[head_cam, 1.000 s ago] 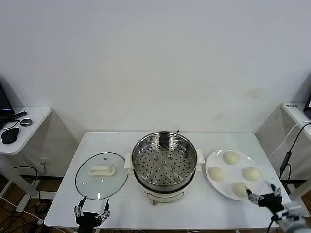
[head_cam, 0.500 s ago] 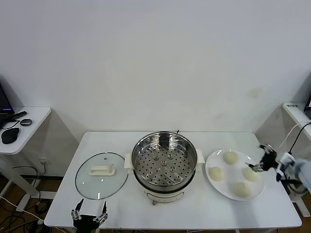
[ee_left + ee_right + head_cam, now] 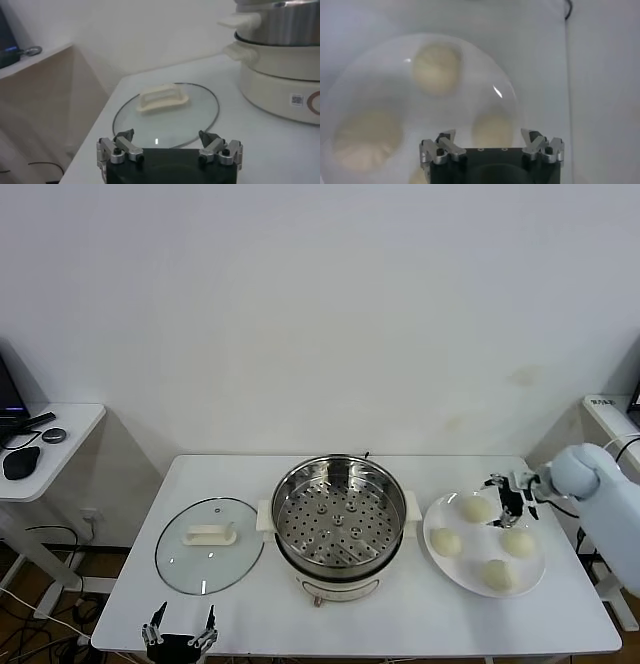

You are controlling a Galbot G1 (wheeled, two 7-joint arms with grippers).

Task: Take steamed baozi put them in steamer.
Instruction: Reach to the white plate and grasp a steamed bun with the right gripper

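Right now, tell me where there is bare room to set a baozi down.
The steamer tray is bare, bordered by its steel wall. Bare tabletop lies along the near edge, in front of the plate. The plate is crowded: four baozi, with the open right gripper above them. The glass lid fills the left side.

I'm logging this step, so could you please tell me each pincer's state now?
Left pincer: open, empty, near the lid.
Right pincer: open, empty, above the plate.
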